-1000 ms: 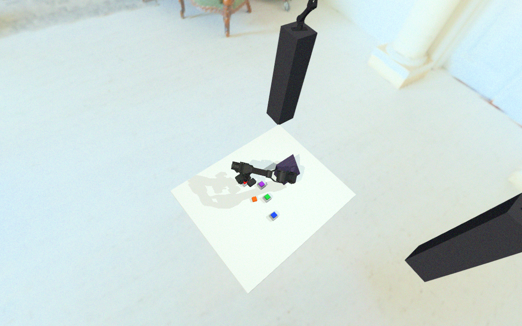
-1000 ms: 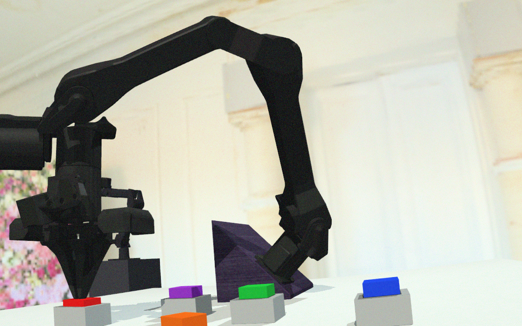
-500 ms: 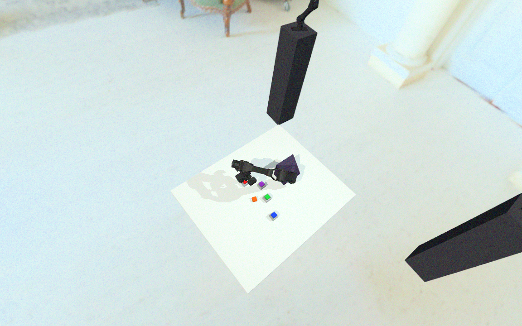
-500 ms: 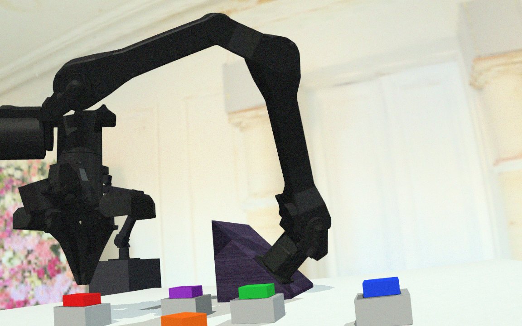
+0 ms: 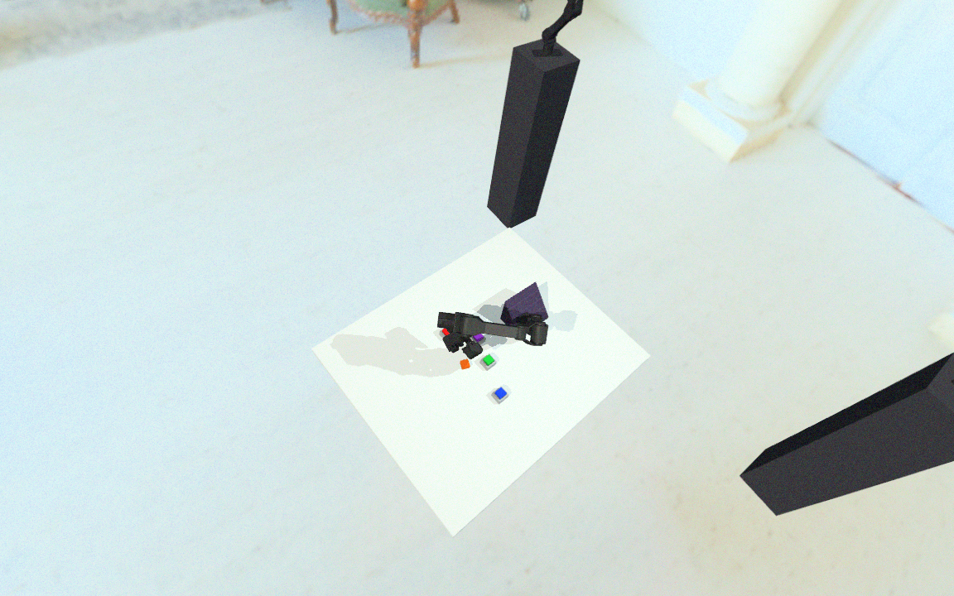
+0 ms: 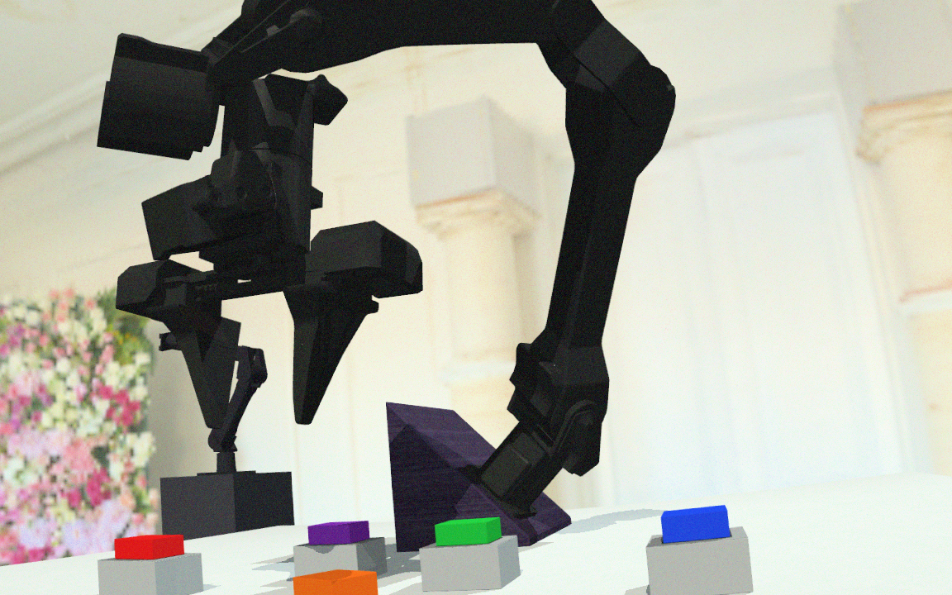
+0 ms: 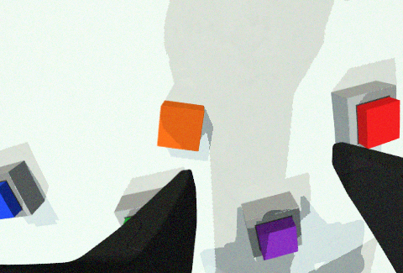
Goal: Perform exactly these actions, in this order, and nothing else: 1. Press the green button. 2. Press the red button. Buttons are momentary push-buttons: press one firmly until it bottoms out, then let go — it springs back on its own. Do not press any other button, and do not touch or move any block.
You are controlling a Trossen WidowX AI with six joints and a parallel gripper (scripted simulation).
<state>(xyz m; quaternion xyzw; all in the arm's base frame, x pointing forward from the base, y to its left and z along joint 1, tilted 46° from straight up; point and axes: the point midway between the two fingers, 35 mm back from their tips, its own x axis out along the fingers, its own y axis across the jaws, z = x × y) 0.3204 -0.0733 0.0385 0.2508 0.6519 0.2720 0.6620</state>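
Note:
The green button [image 5: 488,360] [image 6: 468,531] stands on its grey base with its cap raised; in the wrist view only a small green corner [image 7: 128,220] shows behind a finger. The red button [image 5: 445,333] [image 6: 149,546] [image 7: 383,122] also has its cap raised, and in the top view it is partly hidden by the arm. My gripper [image 5: 462,346] [image 6: 258,425] [image 7: 264,167] is open and empty. It points down, well above the button tops, and in the exterior view its fingertips appear between the red and green buttons.
A purple button [image 5: 478,337] [image 6: 339,532] [image 7: 280,239] and a blue button [image 5: 499,393] [image 6: 694,524] [image 7: 7,199] stand on grey bases. An orange block [image 5: 464,363] [image 6: 335,583] [image 7: 181,126] lies near the green button. A dark purple wedge [image 5: 526,302] [image 6: 420,459] stands by the arm's base.

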